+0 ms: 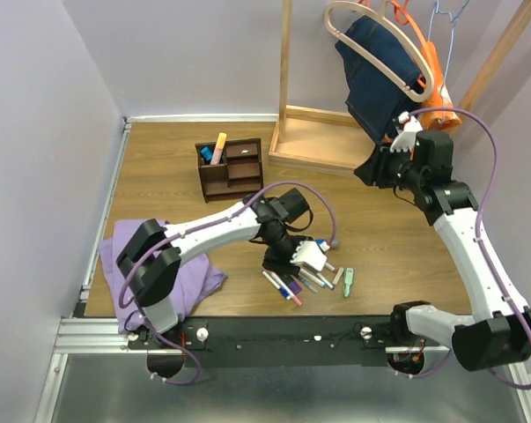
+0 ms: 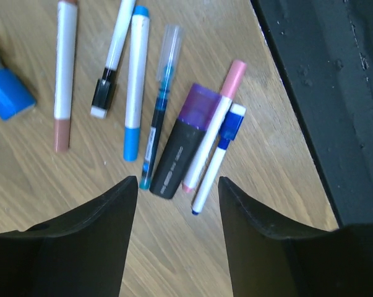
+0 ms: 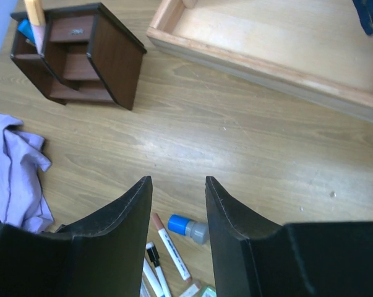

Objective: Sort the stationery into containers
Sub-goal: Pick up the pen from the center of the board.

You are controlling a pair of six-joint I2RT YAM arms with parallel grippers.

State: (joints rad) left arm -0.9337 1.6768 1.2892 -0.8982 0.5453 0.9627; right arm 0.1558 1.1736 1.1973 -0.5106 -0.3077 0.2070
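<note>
Several pens and markers (image 1: 298, 280) lie in a loose row near the table's front edge, with a pale green piece (image 1: 348, 282) at their right. My left gripper (image 1: 276, 262) hangs open just above them, holding nothing. In the left wrist view my left gripper (image 2: 177, 180) frames a black-and-purple highlighter (image 2: 181, 148), a pink pen (image 2: 214, 133) and a white-and-blue marker (image 2: 218, 158). The blue-grey cylinder (image 2: 7, 93) lies just behind the pens. The dark brown organiser (image 1: 230, 167) stands at the back with a yellow-pink highlighter (image 1: 219, 146) in it. My right gripper (image 1: 372, 167) is open, empty and raised.
A purple cloth (image 1: 155, 260) lies at the front left under the left arm. The light wooden rack base (image 1: 322, 137) stands at the back right, with clothes on hangers (image 1: 384, 62) above it. In the right wrist view the organiser (image 3: 81, 55) is at the far left.
</note>
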